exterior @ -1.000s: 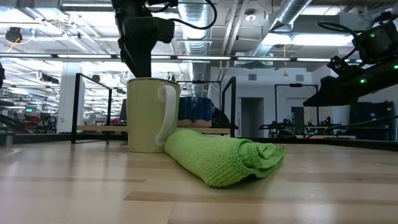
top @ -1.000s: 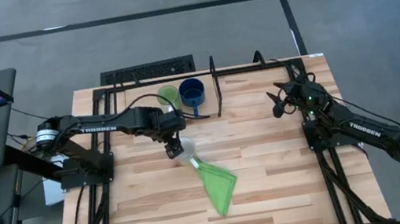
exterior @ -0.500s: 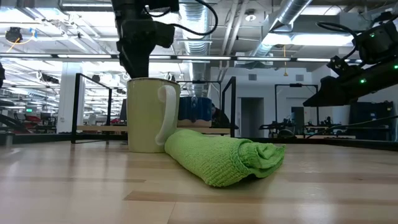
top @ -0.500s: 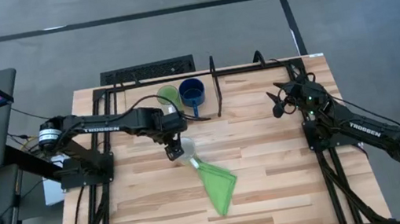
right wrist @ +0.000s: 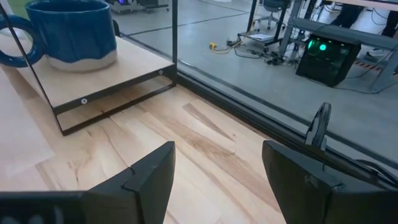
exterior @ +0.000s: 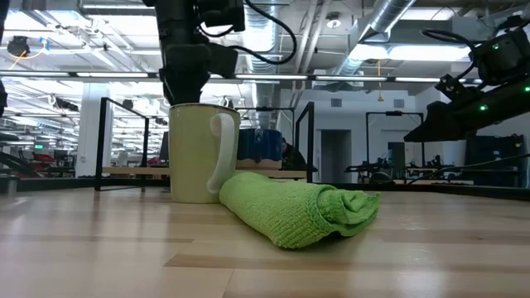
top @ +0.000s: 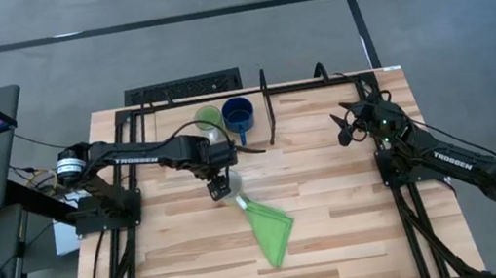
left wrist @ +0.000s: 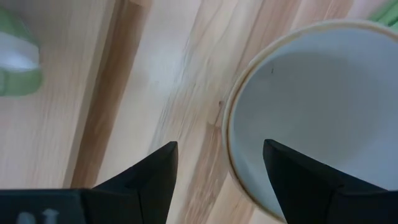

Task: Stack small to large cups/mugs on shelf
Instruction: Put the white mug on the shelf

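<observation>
Left gripper (left wrist: 221, 165) directly above the white mug (top: 229, 199), fingers apart, straddling the near-left part of its rim (left wrist: 231, 143). The mug stands upright mid-table, touching the folded green cloth (top: 269, 228) on its right. The green mug (top: 209, 120) and blue mug (top: 238, 114) sit side by side on the shelf (top: 268, 106) at the table's far edge. Right gripper (top: 343, 128) waits at far right, fingers apart.

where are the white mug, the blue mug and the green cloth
white mug (exterior: 194, 153), low view, side wall
blue mug (right wrist: 79, 31), right wrist view, glazed side
green cloth (top: 270, 229), high view, middle of the fold
</observation>
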